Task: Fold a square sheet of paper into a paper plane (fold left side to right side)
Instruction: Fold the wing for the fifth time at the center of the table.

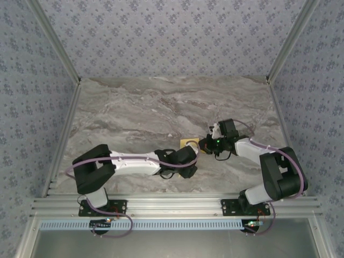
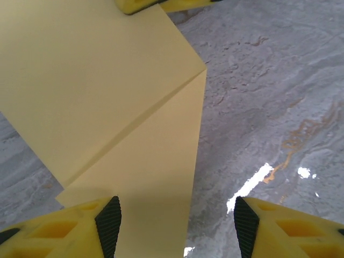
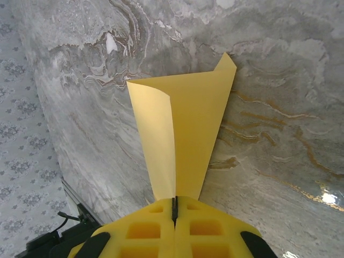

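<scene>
Item: square sheet of paper (image 3: 188, 123), plain yellow, folded.
Crease: one diagonal fold, layers overlapping.
Shape: tapers to a narrow end pinched in right tool (image 3: 174, 207); one flap curls.
Position: mid-counter (image 1: 134, 107).

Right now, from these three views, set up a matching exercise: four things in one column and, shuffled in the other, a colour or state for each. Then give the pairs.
Things
1. paper
2. left jaws
3. right jaws
4. table

Colour or state
A. grey marble
B. apart, above the paper
C. yellow, creased
D. shut on the paper's edge

Pairs: 1-C, 2-B, 3-D, 4-A
</scene>
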Available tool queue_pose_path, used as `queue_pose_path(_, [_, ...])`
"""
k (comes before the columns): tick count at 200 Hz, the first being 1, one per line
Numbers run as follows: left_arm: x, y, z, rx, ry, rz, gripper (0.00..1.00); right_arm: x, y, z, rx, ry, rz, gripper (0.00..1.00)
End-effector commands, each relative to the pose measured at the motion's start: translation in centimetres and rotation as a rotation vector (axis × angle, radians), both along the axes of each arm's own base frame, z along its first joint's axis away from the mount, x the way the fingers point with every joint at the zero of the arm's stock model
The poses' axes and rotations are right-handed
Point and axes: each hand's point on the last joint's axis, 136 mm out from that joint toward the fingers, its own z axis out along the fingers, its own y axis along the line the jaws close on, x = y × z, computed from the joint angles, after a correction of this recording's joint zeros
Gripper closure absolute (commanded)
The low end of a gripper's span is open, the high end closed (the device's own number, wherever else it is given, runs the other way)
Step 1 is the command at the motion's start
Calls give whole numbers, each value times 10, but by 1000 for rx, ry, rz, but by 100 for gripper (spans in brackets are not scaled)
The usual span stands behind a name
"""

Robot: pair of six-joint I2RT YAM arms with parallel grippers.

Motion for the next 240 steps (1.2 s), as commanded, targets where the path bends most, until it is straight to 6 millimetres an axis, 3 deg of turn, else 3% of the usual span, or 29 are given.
queue_pose_path(1, [7,2,-1,67,-48,32,41,4,1,3,9,28,-12,100])
queue_pose_path(90, [10,2,-15,204,-105,39,52,6,2,-1,8,38,-10,100])
queue_pose_path(155, [10,1,-13,209,-117,38,64,5,1,-5,-5,47,-6,100])
queue_pose_path(240, [6,-5,-14,198,-101,18,73,6,-1,-10,-25,52,-2,100])
